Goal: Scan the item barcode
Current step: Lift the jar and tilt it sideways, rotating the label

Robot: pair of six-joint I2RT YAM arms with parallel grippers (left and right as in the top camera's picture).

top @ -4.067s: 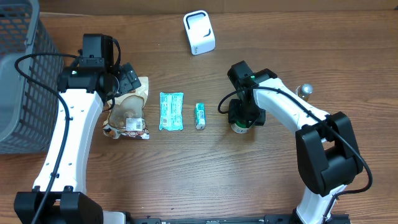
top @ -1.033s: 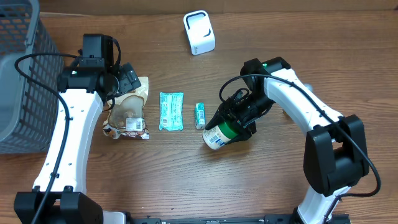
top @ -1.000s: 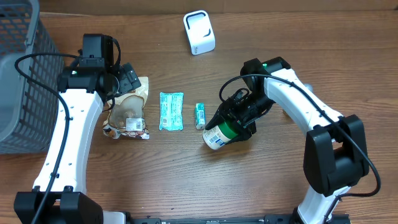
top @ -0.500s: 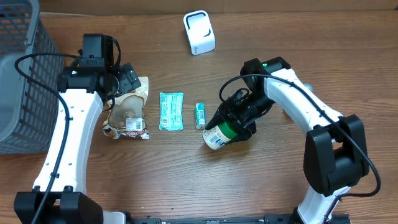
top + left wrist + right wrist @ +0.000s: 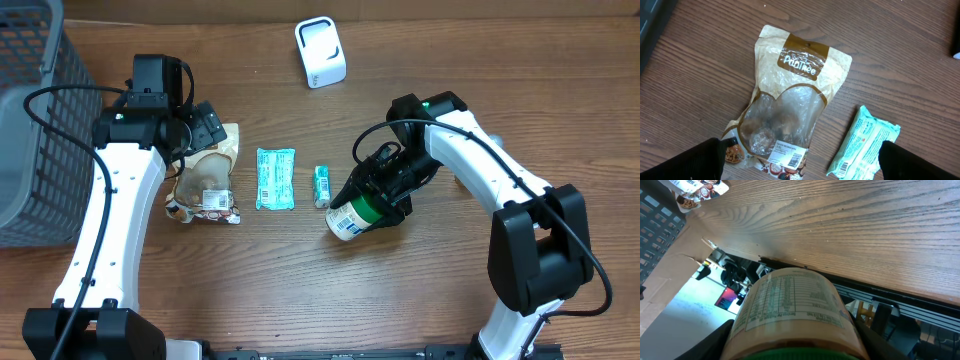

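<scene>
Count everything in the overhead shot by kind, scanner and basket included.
Snack pouch: 1
Teal packet: 1
Small tube: 1
Bottle, held in the right gripper: 1
Scanner: 1
Basket: 1
Jar, partly behind the right arm: 1
Total: 7

Wooden table (image 5: 300,290): basket (image 5: 30,120), scanner (image 5: 320,52), snack bag (image 5: 205,180), teal packet (image 5: 275,178), small tube (image 5: 321,186), jar.
</scene>
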